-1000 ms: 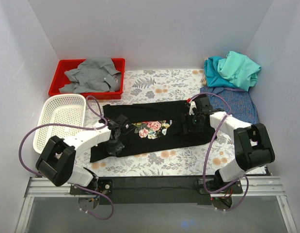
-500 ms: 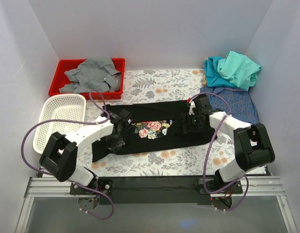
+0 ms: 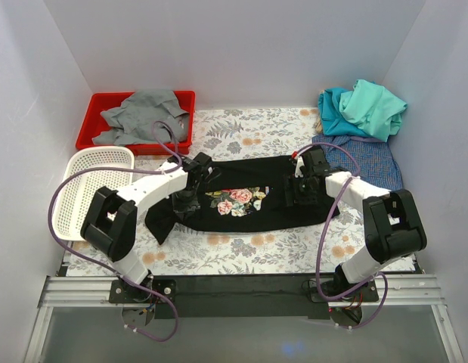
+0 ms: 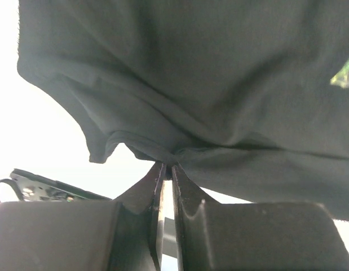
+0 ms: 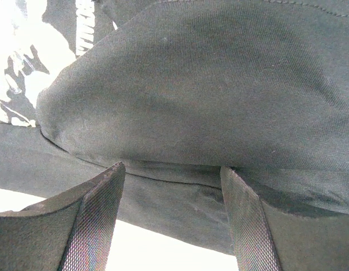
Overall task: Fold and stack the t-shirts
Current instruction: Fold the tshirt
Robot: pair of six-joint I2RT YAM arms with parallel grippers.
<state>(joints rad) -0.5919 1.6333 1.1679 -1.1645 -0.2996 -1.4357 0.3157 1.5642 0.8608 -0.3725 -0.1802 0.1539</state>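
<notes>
The black t-shirt (image 3: 249,198) with a pink-rose print lies across the middle of the flowered mat. My left gripper (image 3: 190,198) is shut on the shirt's near edge by its left end, lifted over the cloth; in the left wrist view the black cloth (image 4: 208,84) is pinched between the closed fingertips (image 4: 156,172). My right gripper (image 3: 303,190) stands open over the shirt's right part; in the right wrist view the black cloth (image 5: 208,90) fills the frame above the spread fingers (image 5: 101,197). Teal and mint-green shirts (image 3: 362,107) lie heaped at the back right. A blue-checked shirt (image 3: 362,159) lies under them.
A red tray (image 3: 97,102) holding a grey shirt (image 3: 143,117) stands at the back left. A white mesh basket (image 3: 94,189) stands at the left. White walls close in the back and both sides. A black rail runs along the near edge.
My left gripper has moved up and away from me, lifting the shirt's near edge. The right arm has barely moved.
</notes>
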